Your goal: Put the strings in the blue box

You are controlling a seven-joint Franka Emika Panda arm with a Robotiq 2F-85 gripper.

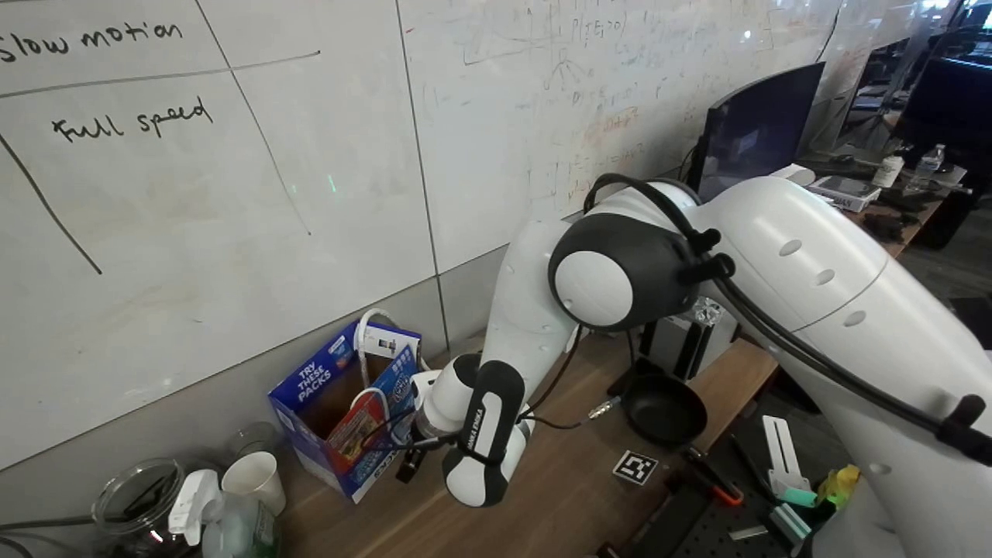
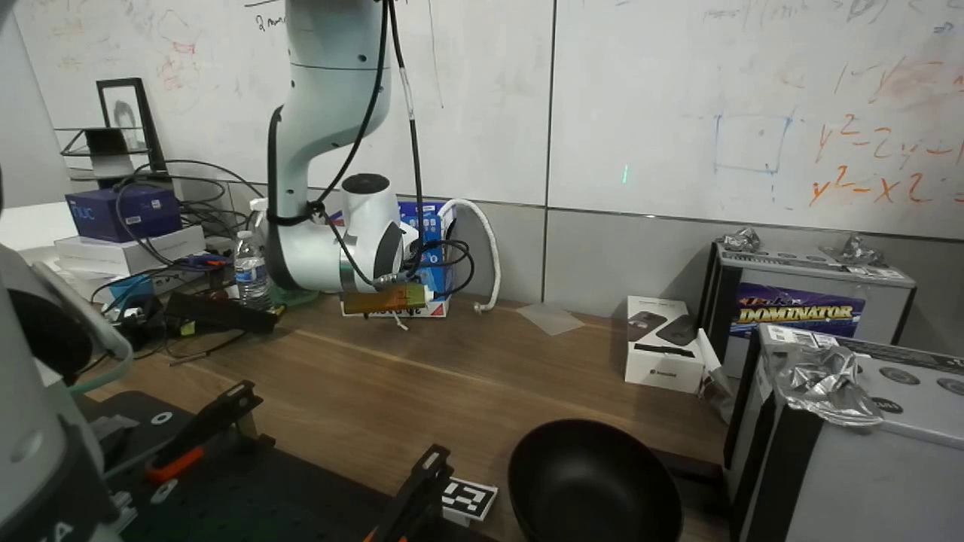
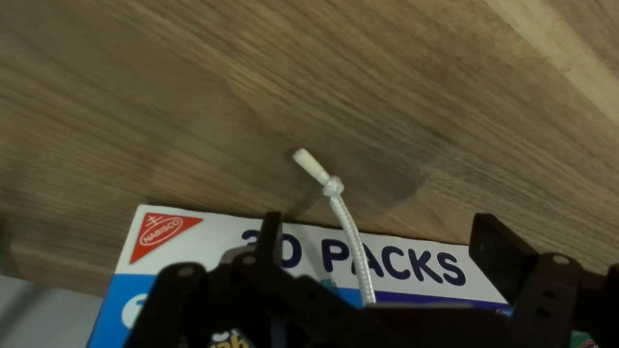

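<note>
Your claw is standing wide, clamping nothing, while 1 end of the string is dangling outside the box (more is looping over its rim). You're probably tucking ends in; the next move is calling for pinching and lifting it inside.

"Where do your exterior views look from?"

"In an exterior view I'm high and tilted down, the whiteboard filling the left, the arm looming near on the right, the blue box farther off. In an exterior view I sit lower, looking across the table almost square to the whiteboard, with the black pan near."

"Any overlap?"

"Arm, blue box, black pan and whiteboard, in both exterior views."

"And your wrist view?"

"Very close: I look down past the gripper at the table and a printed side of the blue box."
</note>
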